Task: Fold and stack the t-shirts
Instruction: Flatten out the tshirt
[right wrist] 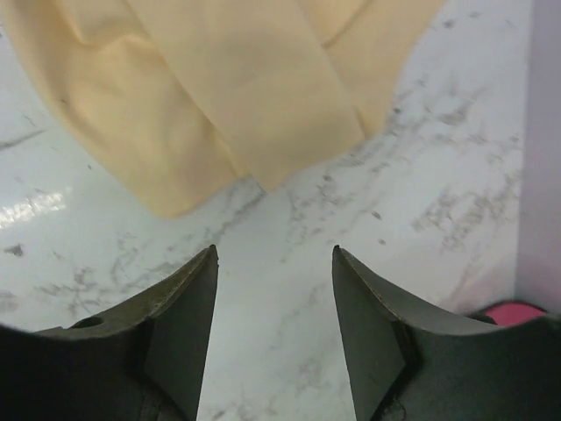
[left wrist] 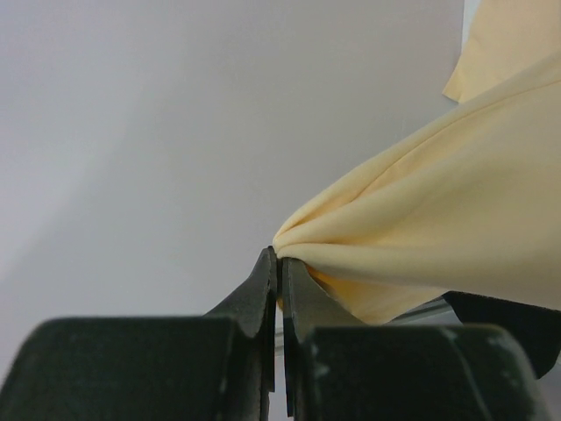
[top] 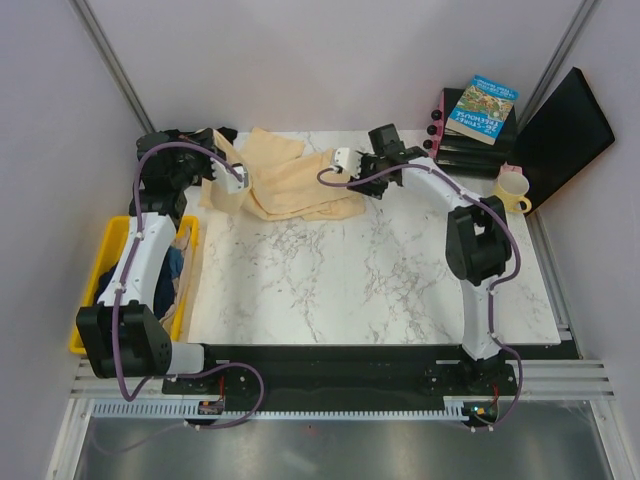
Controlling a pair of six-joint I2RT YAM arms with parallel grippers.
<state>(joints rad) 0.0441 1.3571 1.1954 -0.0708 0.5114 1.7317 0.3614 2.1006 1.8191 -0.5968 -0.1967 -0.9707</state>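
Pinched in tight-pressed black left gripper [left wrist: 280, 256]: bunched limp pale cream-yellow cloth t-shirt [left wrist: 438, 219]. Black right gripper [right wrist: 274, 254] spread, empty, nearby. Light, floppy; probably best taken at corners.

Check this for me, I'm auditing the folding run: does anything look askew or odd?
The cream-yellow shirt lies bunched, not flat, far left on the table, one edge pinched in the shut left gripper. The right gripper hangs open just short of it. Nothing looks spilled.
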